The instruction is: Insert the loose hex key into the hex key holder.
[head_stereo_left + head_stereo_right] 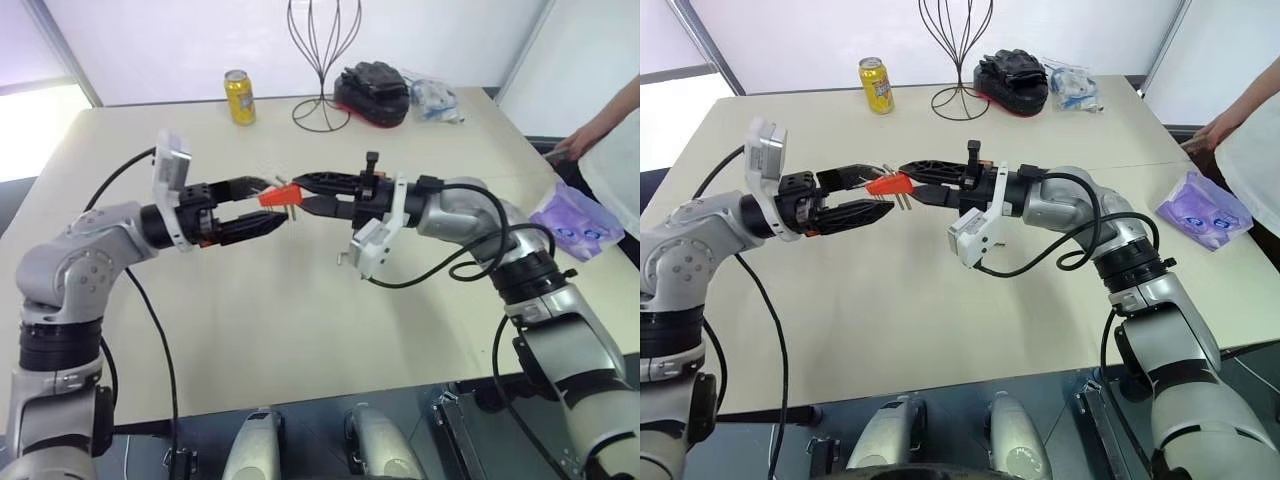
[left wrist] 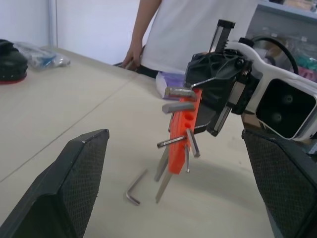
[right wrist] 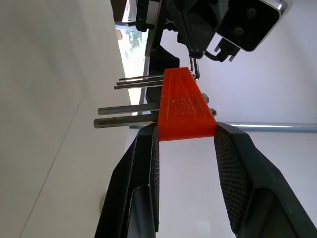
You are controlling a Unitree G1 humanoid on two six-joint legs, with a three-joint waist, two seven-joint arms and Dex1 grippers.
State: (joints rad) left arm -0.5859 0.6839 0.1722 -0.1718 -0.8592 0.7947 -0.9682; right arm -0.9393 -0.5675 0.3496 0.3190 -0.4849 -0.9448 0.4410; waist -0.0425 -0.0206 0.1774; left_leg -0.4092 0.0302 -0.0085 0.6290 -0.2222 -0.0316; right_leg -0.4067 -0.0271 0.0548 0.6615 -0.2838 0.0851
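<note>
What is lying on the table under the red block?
A small bent hex key lies on the table below the red block, which the right claw holds. Nothing covers it.

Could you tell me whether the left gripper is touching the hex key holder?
Apart. In the left wrist view, the left gripper's fingers stand wide on both sides of the hex key holder, with bare table between.

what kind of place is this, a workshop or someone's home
Probably a lab or test room, not a home: a large plain beige table against bare white walls, a person standing by, and stray props such as a yellow can and a wire stand.
</note>
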